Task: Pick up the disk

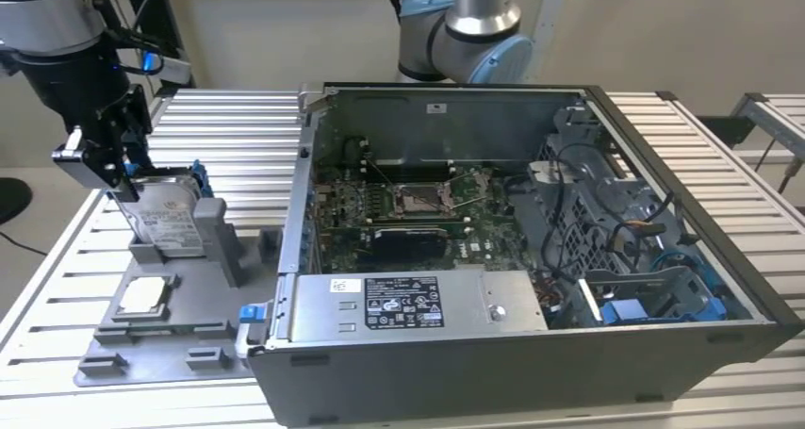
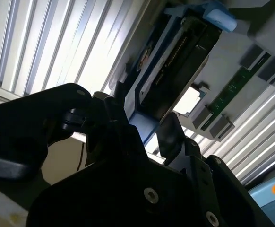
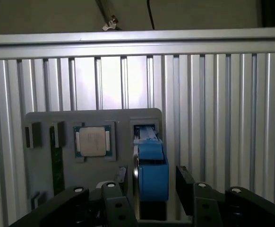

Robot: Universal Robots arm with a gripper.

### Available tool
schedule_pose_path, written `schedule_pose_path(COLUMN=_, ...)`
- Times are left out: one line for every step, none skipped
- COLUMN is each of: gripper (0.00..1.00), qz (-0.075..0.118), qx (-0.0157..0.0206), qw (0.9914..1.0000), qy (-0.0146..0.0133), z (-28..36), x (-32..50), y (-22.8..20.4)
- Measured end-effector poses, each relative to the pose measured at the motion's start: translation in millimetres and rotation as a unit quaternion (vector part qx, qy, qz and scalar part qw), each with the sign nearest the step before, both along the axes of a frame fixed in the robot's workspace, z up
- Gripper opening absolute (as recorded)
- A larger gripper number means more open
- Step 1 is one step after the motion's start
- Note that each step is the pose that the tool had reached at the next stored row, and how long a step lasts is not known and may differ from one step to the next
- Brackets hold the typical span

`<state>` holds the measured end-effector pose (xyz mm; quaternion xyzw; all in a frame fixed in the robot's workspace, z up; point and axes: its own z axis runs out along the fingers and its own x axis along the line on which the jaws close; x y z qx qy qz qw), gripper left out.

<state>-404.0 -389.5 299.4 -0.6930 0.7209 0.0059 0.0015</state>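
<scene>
Disk point(image 1: 170, 212) stands on edge in a slot of the grey fixture tray point(image 1: 151, 349), at the exterior view's left, beside the open computer case point(image 1: 503, 372). Gripper point(image 3: 152, 180) is down over its upper end and spread. In the first wrist view the fingers point(image 3: 184, 182) sit one on each side of the blue carrier with a thin gap showing: astride, not pinching.

Step in hand, as I read it: closing on the disk. To do it well:
- Pads square onto the two broad faces, not the blue edge.
- Centred across the width, so it won't swing.
- Deep enough to bear on metal rather than only the plastic rim.
- Slot walls hug the lower part, so any pull should run straight along the slot. A tilt could bind it or drag the tray.

Materials:
- Disk: flat, rectangular, silver-grey metal, white label on one face, bright blue plastic frame. Smooth and hard, likely slippery under pads.
- Fingers: black, blocky, bolted.
- Tray: matt grey, with raised pockets. A square silver CPU chip point(image 1: 141, 295) lies flat in one, near the disk's stand.
- Table point(image 1: 239, 118): ribbed aluminium, shiny slats, under everything.
- Case: dark grey sheet metal, with a labelled power-supply box point(image 1: 416, 302) along its near side.
</scene>
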Motion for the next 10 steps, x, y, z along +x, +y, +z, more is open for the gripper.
schedule_pose_path(gripper=1.0, qz=0.0, qx=0.0, qw=1.0, qy=-0.0001, z=-1.9, x=0.0, y=0.0)
schedule_pose_path(gripper=1.0, qz=0.0, qx=0.0, qw=1.0, qy=-0.0002, z=-3.7, x=0.0, y=0.0)
schedule_pose_path(gripper=1.0, qz=0.0, qx=0.0, qw=1.0, qy=-0.0003, z=-5.5, x=0.0, y=0.0)
schedule_pose_path(gripper=1.0, qz=0.0, qx=0.0, qw=1.0, qy=-0.0004, z=-7.3, x=0.0, y=0.0)
schedule_pose_path(gripper=1.0, qz=0.0, qx=0.0, qw=1.0, qy=-0.0005, z=-9.2, x=0.0, y=0.0)
schedule_pose_path(gripper=1.0, qz=0.0, qx=0.0, qw=1.0, qy=-0.0005, z=-10.9, x=0.0, y=0.1)
schedule_pose_path(gripper=1.0, qz=0.0, qx=0.0, qw=1.0, qy=-0.0006, z=-12.8, x=0.0, y=0.1)
schedule_pose_path(gripper=1.0, qz=0.0, qx=0.0, qw=1.0, qy=-0.0007, z=-14.7, x=0.0, y=0.1)
schedule_pose_path(gripper=1.0, qz=0.0, qx=0.0, qw=1.0, qy=-0.0008, z=-16.2, x=0.0, y=0.0)
schedule_pose_path(gripper=1.0, qz=0.0, qx=0.0, qw=1.0, qy=-0.0008, z=-17.1, x=0.0, y=0.0)
